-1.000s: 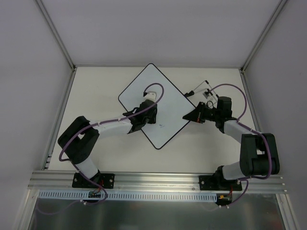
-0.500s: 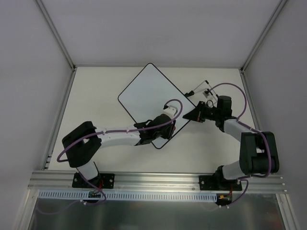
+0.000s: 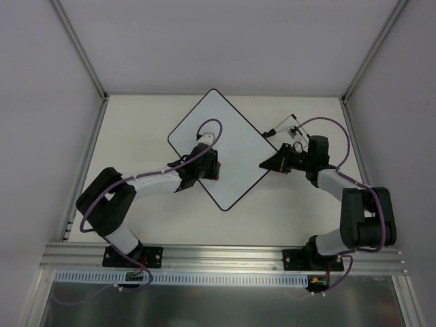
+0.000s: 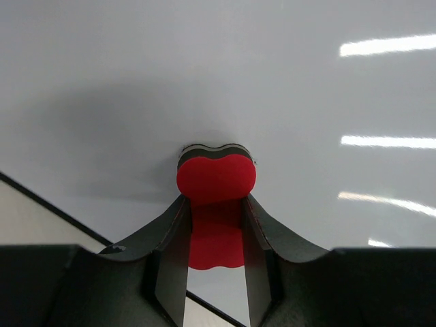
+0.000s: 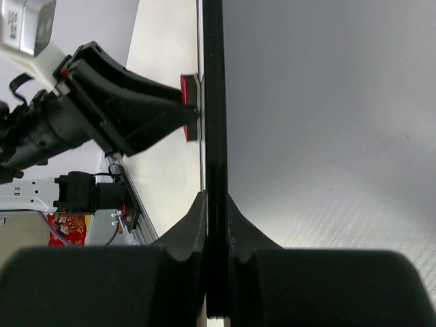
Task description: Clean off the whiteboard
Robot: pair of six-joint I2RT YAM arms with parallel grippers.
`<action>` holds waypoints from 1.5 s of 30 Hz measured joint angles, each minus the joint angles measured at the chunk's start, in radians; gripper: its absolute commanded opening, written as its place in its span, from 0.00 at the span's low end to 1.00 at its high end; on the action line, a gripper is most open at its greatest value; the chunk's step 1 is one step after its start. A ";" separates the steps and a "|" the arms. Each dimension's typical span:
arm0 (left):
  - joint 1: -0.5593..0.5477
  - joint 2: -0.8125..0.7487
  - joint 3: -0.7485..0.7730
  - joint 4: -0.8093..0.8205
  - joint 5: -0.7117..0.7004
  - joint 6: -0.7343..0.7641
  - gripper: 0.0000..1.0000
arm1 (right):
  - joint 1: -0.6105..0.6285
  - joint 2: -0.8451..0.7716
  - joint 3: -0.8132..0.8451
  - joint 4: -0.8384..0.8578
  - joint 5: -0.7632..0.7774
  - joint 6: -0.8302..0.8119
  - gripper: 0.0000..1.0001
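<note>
The whiteboard (image 3: 225,122) lies turned like a diamond in the middle of the table, its surface white and bare where it shows. My left gripper (image 3: 212,166) is over the board's lower middle, shut on a red bone-shaped eraser (image 4: 216,178) whose flat face presses on the whiteboard (image 4: 204,68). At the board's right corner my right gripper (image 3: 265,163) is shut on the black rim (image 5: 212,82), one finger on each side. The right wrist view sees the board edge-on, with the eraser (image 5: 190,109) and the left gripper (image 5: 184,112) against it.
A thin black-and-white object (image 3: 283,125) lies on the table behind the right arm. Grey walls close the table on three sides, and an aluminium rail (image 3: 225,255) runs along the near edge by the arm bases.
My left gripper swept with the eraser down to the board's lower right edge, then came back up and left to the lower middle. The right gripper held still on the corner.
</note>
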 measured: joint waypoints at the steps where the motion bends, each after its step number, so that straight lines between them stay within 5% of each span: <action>1: 0.023 -0.001 -0.009 0.000 -0.010 -0.006 0.00 | 0.000 0.000 0.000 0.000 0.000 0.000 0.00; 28: 0.324 -0.391 -0.347 -0.396 -0.175 -0.232 0.06 | 0.014 0.001 0.031 -0.015 -0.017 -0.020 0.00; 33: 0.356 -0.359 -0.320 -0.439 -0.187 -0.242 0.34 | 0.014 0.005 0.035 -0.018 -0.020 -0.025 0.00; 34: 0.356 -0.350 -0.310 -0.449 -0.188 -0.242 0.55 | 0.014 0.006 0.037 -0.020 -0.021 -0.025 0.00; 37: 0.356 -0.344 -0.290 -0.480 -0.195 -0.231 0.87 | 0.015 0.008 0.045 -0.023 -0.027 -0.030 0.00; 45: 0.357 -0.446 -0.195 -0.538 -0.218 -0.148 0.92 | 0.016 0.008 0.065 -0.030 -0.046 -0.045 0.00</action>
